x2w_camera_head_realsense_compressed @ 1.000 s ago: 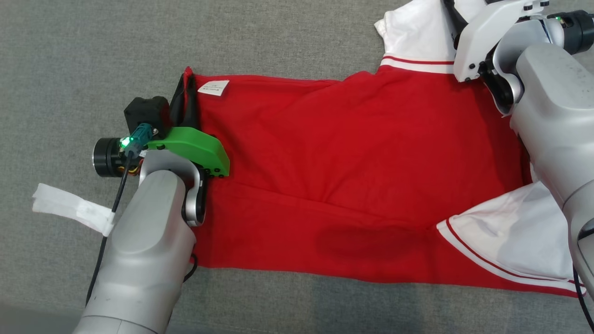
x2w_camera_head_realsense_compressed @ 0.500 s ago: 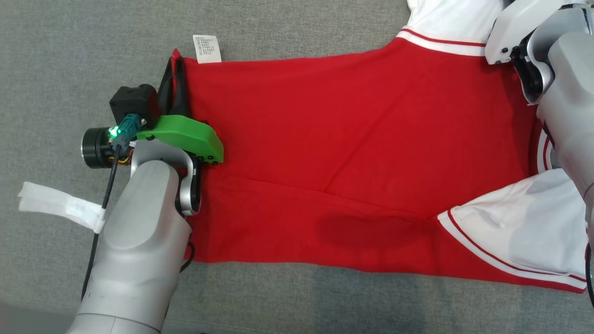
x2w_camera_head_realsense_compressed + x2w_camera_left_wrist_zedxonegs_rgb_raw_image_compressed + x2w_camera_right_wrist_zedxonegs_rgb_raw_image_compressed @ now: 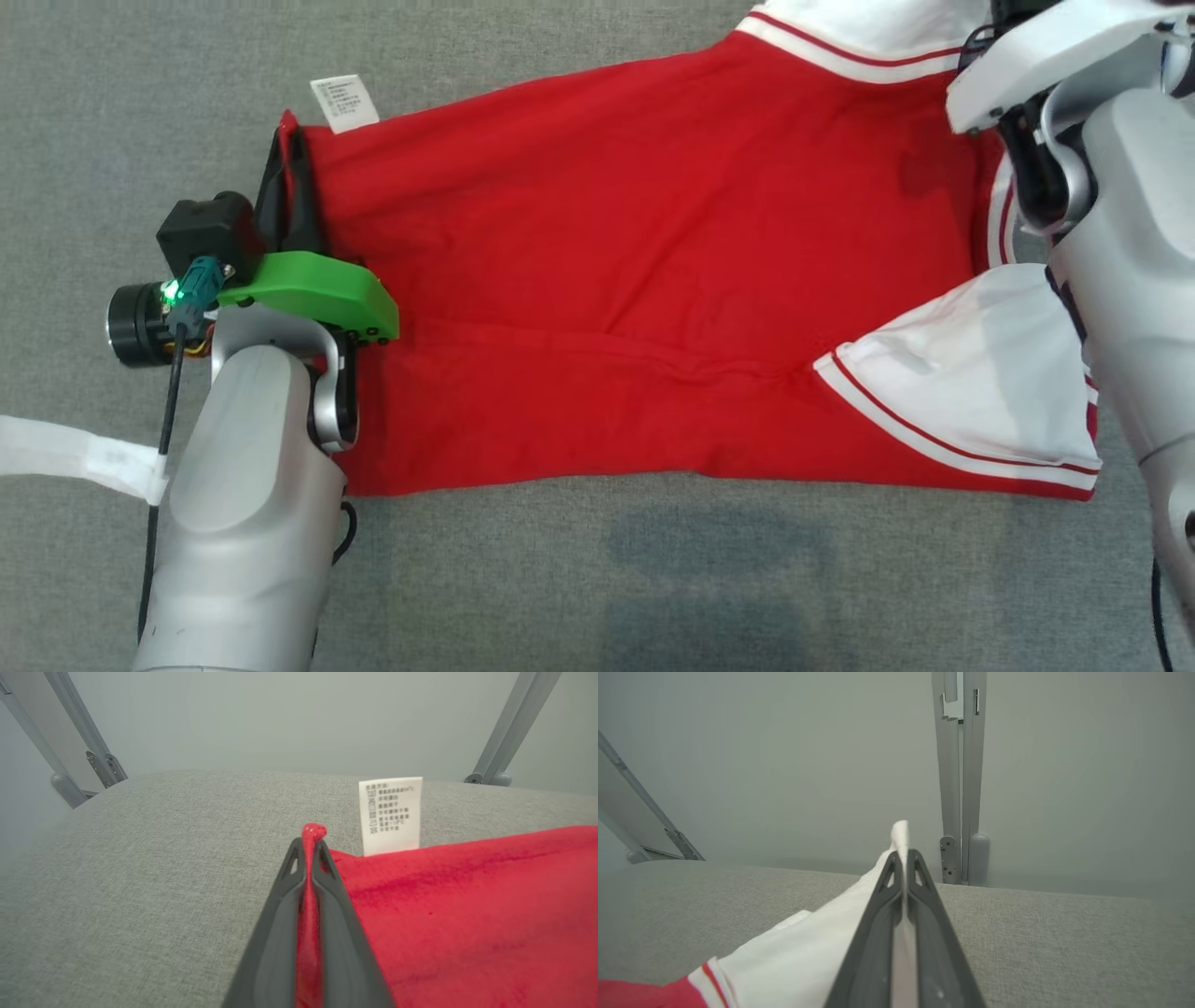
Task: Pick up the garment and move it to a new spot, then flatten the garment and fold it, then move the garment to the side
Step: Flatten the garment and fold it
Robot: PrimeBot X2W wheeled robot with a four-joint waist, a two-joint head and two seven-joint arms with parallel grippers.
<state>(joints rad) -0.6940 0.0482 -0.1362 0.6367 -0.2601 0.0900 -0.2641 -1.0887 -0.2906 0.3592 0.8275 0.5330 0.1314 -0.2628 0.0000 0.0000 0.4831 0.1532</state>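
Note:
The garment [image 3: 635,252] is a red shirt with white sleeves, stretched out lengthwise on the grey cloth surface [image 3: 597,579]. My left gripper [image 3: 289,154] is shut on the red hem corner at the shirt's left end. In the left wrist view the red fabric [image 3: 467,914] is pinched between the dark fingers [image 3: 327,924] beside a white care label [image 3: 390,814]. My right gripper [image 3: 901,856] is shut on a white sleeve [image 3: 808,952] at the far right end. In the head view that arm's white wrist [image 3: 1046,65] is at the top right. The other white sleeve [image 3: 971,373] lies flat nearer me.
A strip of white tape [image 3: 75,457] hangs from the left arm's cable at the left edge. Grey metal frame posts [image 3: 959,774] stand behind the surface against a pale wall. More bare grey cloth lies in front of the shirt.
My right gripper has shut on the white sleeve. The shirt is now pulled tauter between both grippers, its right end higher in view. The care label has flipped out past the hem.

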